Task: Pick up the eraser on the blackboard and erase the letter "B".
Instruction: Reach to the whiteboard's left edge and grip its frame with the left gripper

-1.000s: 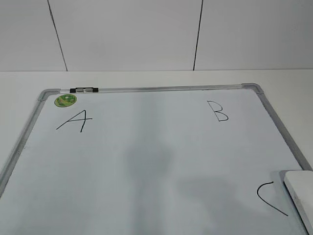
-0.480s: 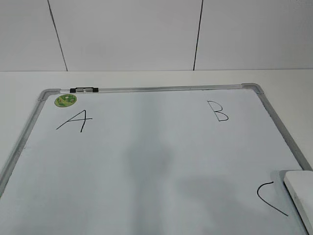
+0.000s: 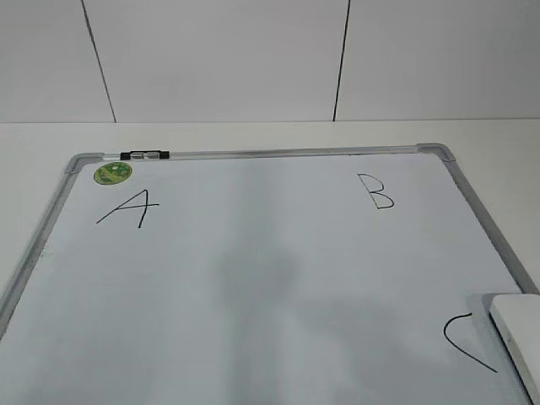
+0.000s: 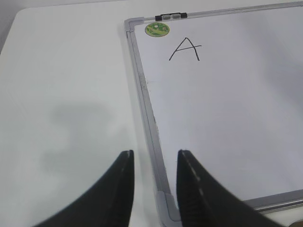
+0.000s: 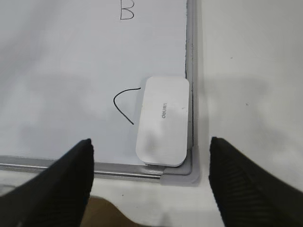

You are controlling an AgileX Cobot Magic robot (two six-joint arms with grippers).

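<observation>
The blackboard (image 3: 278, 278) is a white dry-erase board with a grey frame; it also shows in the left wrist view (image 4: 236, 118) and the right wrist view (image 5: 61, 85). The white eraser (image 5: 163, 120) lies flat in the board's near right corner, partly cut off in the exterior view (image 3: 519, 333). The letter "B" (image 3: 376, 191) is drawn at the far right; it also shows in the right wrist view (image 5: 126, 9). My right gripper (image 5: 150, 177) is open wide, above the board's corner just short of the eraser. My left gripper (image 4: 155, 182) is open and empty over the board's near left corner.
A black "A" (image 3: 128, 207) and a round green sticker (image 3: 112, 173) sit at the board's far left, with a small marker (image 3: 145, 155) on the top frame. A "C"-like curve (image 3: 466, 342) lies beside the eraser. A white table (image 4: 66, 94) surrounds the board.
</observation>
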